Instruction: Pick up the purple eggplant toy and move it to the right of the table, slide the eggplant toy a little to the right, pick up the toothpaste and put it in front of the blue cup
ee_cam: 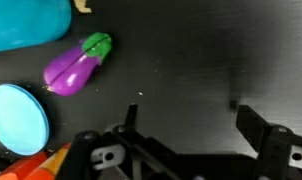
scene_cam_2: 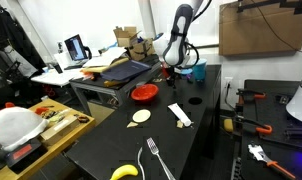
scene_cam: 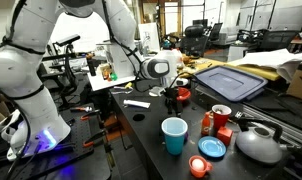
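In the wrist view the purple eggplant toy (ee_cam: 71,72) with a green cap lies on the black table (ee_cam: 191,60), up and left of my gripper (ee_cam: 191,125). The gripper is open and empty, and the eggplant is outside the fingers. The blue cup (ee_cam: 26,22) is at the top left edge. The cup (scene_cam: 174,135) stands near the front in an exterior view, with my gripper (scene_cam: 171,97) low over the table behind it. The white toothpaste (scene_cam_2: 180,115) lies flat mid-table, apart from the gripper (scene_cam_2: 174,66); it also shows in an exterior view (scene_cam: 137,103).
A flat blue dish (ee_cam: 16,115) lies beside the eggplant. A red bowl (scene_cam_2: 143,93), a round pale slice (scene_cam_2: 140,117), a fork (scene_cam_2: 156,160) and a banana (scene_cam_2: 124,172) lie on the table. A grey kettle (scene_cam: 259,145) and a red cup (scene_cam: 221,115) stand near the blue cup.
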`<state>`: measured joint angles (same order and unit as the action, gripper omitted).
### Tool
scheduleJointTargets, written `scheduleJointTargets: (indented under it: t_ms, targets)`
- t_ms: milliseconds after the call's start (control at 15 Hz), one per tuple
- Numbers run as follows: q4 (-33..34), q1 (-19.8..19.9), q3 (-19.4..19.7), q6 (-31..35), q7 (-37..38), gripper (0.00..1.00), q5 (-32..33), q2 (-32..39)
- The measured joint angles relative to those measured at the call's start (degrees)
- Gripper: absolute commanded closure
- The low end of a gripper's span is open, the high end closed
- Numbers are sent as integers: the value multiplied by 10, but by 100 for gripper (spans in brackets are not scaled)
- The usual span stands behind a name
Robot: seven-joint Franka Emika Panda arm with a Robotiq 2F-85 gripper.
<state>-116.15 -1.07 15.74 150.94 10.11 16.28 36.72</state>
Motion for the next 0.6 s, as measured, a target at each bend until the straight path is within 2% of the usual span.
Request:
scheduleJointTargets:
  t_ms: [600]
  targets:
    - [-65,16,-92,-5,-33,0,-85,-92]
